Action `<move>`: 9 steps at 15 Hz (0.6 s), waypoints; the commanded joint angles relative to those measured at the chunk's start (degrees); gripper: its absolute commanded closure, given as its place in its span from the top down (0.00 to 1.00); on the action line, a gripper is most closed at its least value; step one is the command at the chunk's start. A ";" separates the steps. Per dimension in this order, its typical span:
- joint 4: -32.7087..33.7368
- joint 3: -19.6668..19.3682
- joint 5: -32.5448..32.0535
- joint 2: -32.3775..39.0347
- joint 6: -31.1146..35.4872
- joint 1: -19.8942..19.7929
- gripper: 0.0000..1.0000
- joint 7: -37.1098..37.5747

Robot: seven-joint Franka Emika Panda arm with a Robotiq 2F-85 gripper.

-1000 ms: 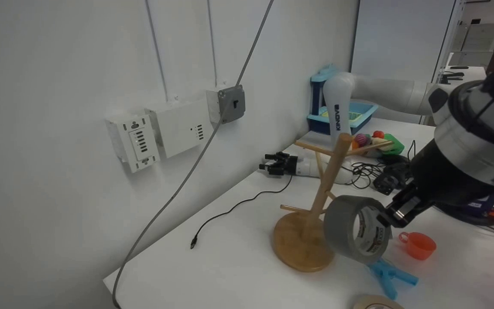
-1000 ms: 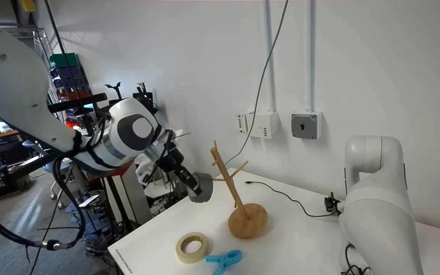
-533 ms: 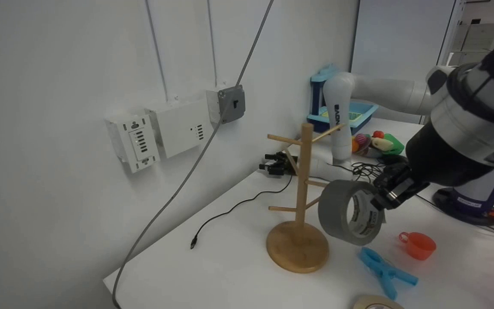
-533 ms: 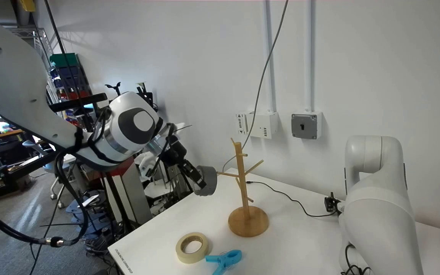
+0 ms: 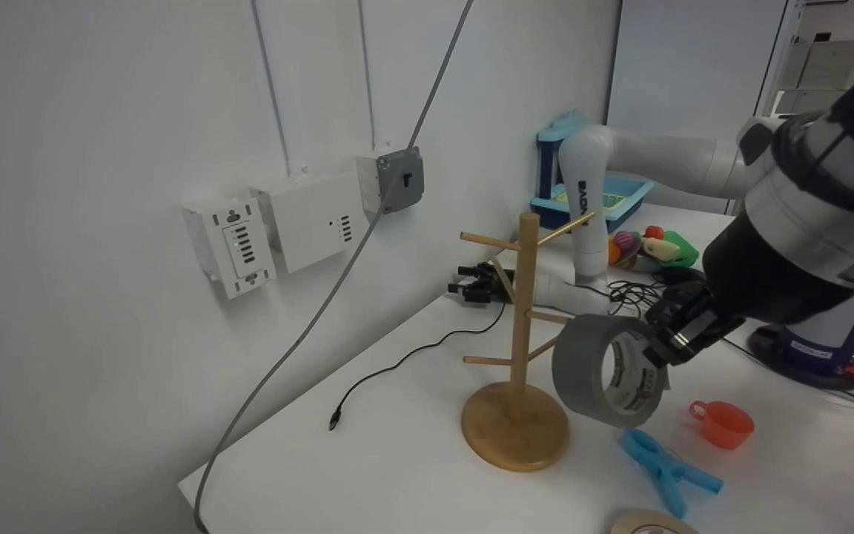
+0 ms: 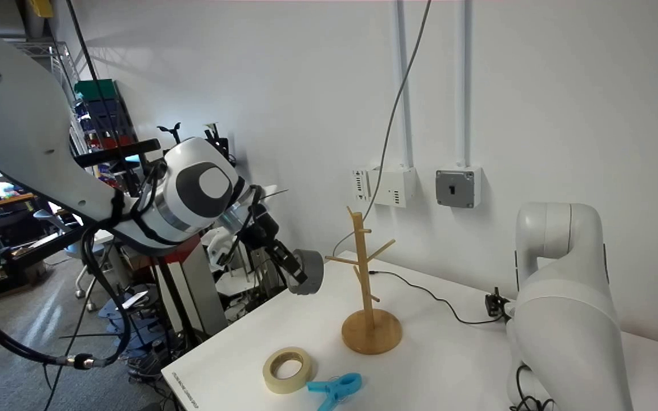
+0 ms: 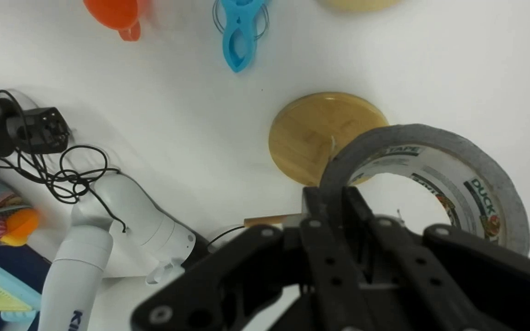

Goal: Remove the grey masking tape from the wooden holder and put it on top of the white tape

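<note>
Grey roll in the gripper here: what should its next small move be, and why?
Probably draw the grey masking tape slightly farther from the wooden holder before heading toward the white tape. The gripper pinches the roll's rim, but in an exterior view the nearest peg looks only barely clear of it, so swinging early might snag.

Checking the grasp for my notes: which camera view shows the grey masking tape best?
The wrist view. There the grey masking tape looks largest, with its open centre, legible inner lettering and the jaws closed on its wall, though they cover part. Both exterior views show it smaller, outer side visible, near the wooden holder.
</note>
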 commanded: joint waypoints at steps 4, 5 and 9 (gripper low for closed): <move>-2.43 0.34 10.55 -2.39 -10.66 4.02 0.04 -8.79; -2.23 0.33 12.11 -1.84 -11.96 4.53 0.04 -10.30; 0.51 -0.34 18.38 2.39 -15.22 5.44 0.04 -17.31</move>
